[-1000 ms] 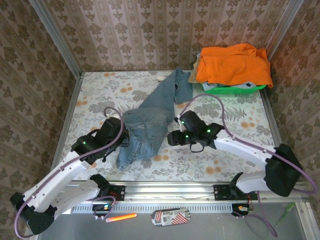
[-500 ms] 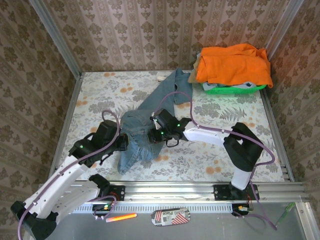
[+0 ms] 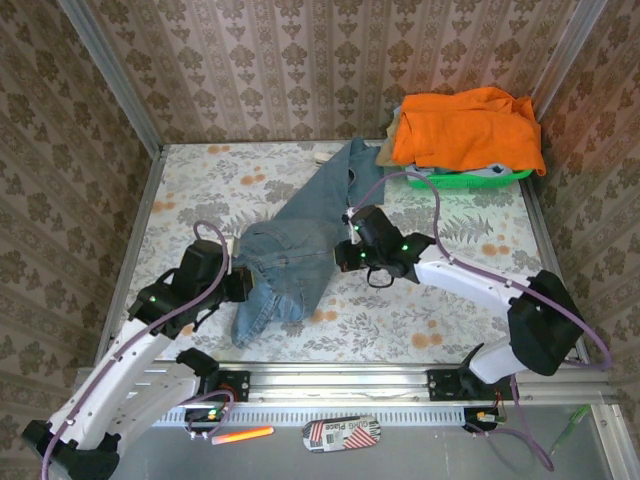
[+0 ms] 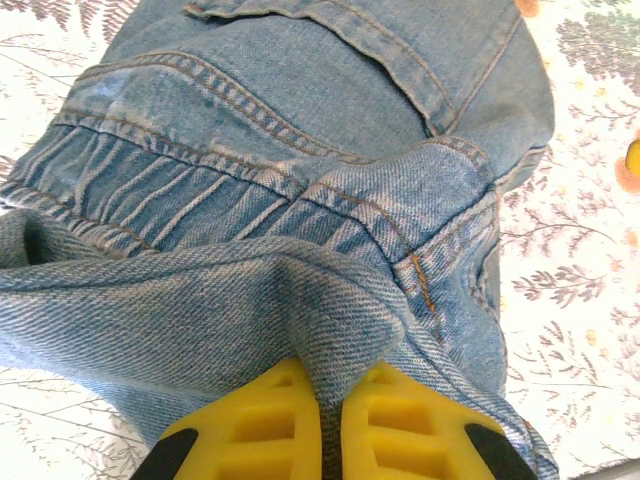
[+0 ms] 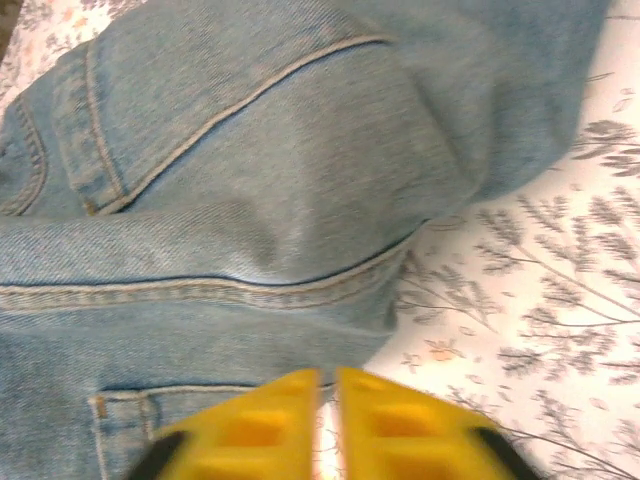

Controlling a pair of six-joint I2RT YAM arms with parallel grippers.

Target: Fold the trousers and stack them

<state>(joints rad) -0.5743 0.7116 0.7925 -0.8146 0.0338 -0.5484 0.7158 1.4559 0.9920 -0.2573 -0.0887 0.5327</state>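
We see the jeans [image 3: 295, 255] lying slantwise on the worktop [image 3: 200, 190]. One narrow end reaches the back edge near the middle, and the broad, rumpled bulk spreads toward the front edge, left of centre. They are faded mid-blue denim with tan stitching. The far leg lies fairly flat, while the near part is bunched and doubled over itself with a ragged outline. The left gripper [image 3: 240, 285] sits at the left edge of that bunched part. In its wrist view the yellow fingers [image 4: 265, 415] are closed on a raised ridge of denim that stands up between them, so the jaws are pinching the jeans. Beyond that ridge the cloth shows rows of gathered creases, a double-stitched seam and a thick hem turned back on the right, with the flowered worktop showing past it. The right gripper [image 3: 345, 257] is at the jeans' right edge, about midway along their length. In its wrist view the jaws are pressed almost together with only a thin slit between them, and their tips are right at the border of the denim. We cannot tell whether any cloth is caught there. That view shows smoother denim, a long curved seam and the corner of a pocket near the left finger. A green basket [image 3: 460, 178] stands at the back right corner with an orange cloth [image 3: 465, 125] heaped over it, just beside the jeans' far end.
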